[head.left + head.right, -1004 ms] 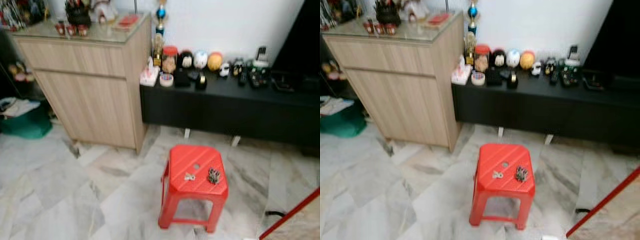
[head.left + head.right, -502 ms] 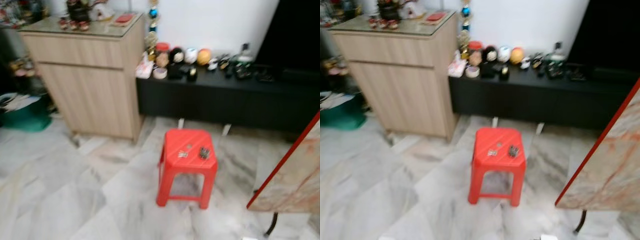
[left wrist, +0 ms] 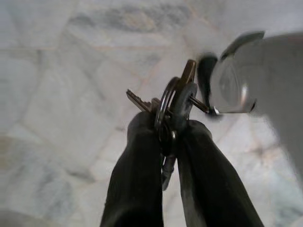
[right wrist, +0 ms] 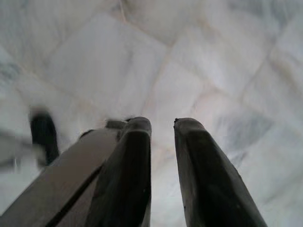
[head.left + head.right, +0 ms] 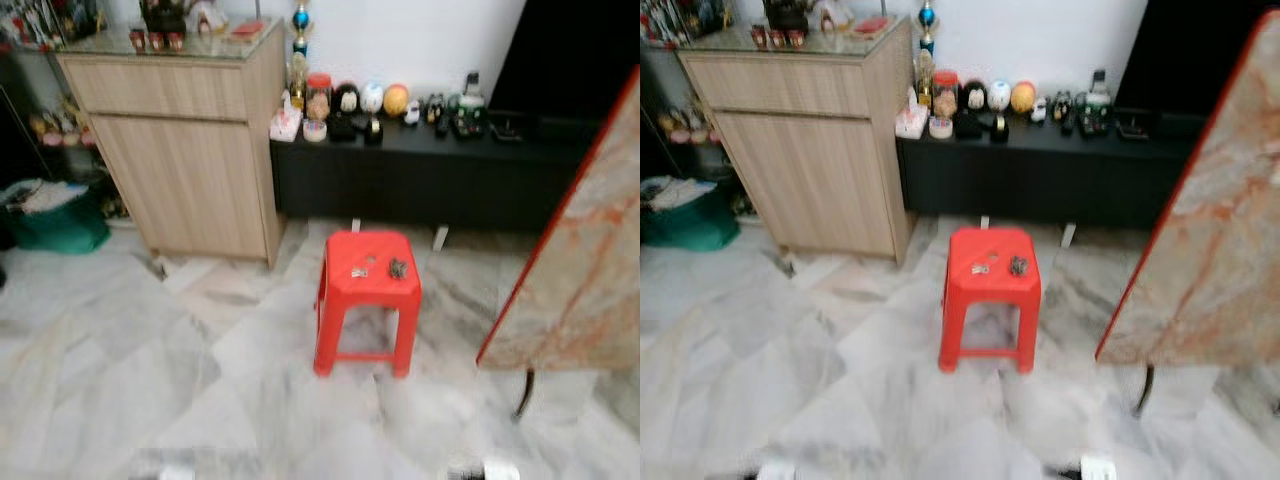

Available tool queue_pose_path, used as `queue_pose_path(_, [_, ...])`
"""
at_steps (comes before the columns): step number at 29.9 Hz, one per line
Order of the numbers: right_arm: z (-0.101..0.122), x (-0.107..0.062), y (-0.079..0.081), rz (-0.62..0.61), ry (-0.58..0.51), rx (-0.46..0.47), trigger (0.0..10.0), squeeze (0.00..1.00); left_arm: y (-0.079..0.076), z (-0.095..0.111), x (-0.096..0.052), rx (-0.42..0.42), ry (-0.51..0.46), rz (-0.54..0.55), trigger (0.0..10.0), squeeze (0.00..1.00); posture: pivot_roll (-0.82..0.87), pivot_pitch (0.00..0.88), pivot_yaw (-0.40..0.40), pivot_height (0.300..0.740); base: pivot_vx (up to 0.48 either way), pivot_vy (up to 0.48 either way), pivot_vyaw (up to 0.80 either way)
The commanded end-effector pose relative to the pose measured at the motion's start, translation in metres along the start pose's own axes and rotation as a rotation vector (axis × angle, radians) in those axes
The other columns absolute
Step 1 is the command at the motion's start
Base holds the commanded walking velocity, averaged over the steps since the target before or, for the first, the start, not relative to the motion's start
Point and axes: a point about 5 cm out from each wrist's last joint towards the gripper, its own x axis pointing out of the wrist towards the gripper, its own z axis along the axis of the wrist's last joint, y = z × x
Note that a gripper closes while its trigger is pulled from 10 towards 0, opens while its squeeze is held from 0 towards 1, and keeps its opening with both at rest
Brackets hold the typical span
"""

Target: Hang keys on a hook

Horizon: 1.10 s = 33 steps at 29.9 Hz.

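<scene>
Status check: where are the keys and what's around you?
Left gripper shut on keys, held over marble floor. Right gripper open, holding nothing. Red stool ahead, small items on its seat; no hook identified.

A bunch of keys [image 3: 171, 101] sits pinched between the two black fingers [image 3: 137, 175] of the left pincer [image 3: 166, 130], held above the pale marble floor. The bunch is made of metal rings with several keys threaded on: one brass-coloured key points up and away from the fingertips, another toothed key sticks out sideways, and a dark part hangs down between the fingers. The rings stand roughly on edge in the grip. A dark fob or tag juts out on the far side of the bunch, blurred.
</scene>
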Motion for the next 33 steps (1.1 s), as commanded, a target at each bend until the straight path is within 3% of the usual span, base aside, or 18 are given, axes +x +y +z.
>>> queue_pose_path(1, [0.001, 0.0, -0.001, -0.008, -0.006, 0.026, 10.0, 0.0, 0.01, 0.014, 0.001, 0.017, -0.037, 0.026, 10.0, 0.0, 0.04, 0.0, -0.022, 0.728, 0.0, 0.0, 0.0])
queue_pose_path(9, [0.002, 0.0, -0.001, -0.02, -0.007, 0.039, 10.0, 0.0, 0.014, 0.029, 0.001, 0.01, -0.113, 0.05, 10.0, 0.0, 0.06, 0.0, -0.035, 0.728, 0.0, 0.0, 0.0])
queue_pose_path(15, [0.005, 0.001, 0.004, -0.01, -0.009, 0.034, 10.0, 0.0, 0.017, 0.055, 0.001, 0.036, -0.211, 0.075, 10.0, 0.0, 0.08, 0.0, -0.042, 0.728, 0.0, 0.0, 0.0])
queue_pose_path(21, [0.007, 0.002, 0.007, 0.002, -0.017, 0.038, 10.0, 0.0, 0.022, 0.085, -0.002, 0.049, -0.313, 0.085, 10.0, 0.0, 0.09, 0.0, -0.046, 0.728, 0.0, -0.334, 0.0])
queue_pose_path(26, [0.008, 0.002, 0.007, 0.0, -0.026, 0.057, 10.0, 0.0, 0.02, 0.129, -0.01, 0.104, -0.474, 0.069, 10.0, 0.0, 0.09, 0.0, -0.041, 0.728, 0.0, -0.339, 0.0])
queue_pose_path(33, [0.012, 0.002, 0.006, -0.005, -0.047, 0.061, 10.0, 0.0, 0.011, 0.149, -0.017, 0.125, -0.565, 0.065, 10.0, 0.0, 0.09, 0.0, -0.044, 0.728, 0.0, -0.341, 0.0])
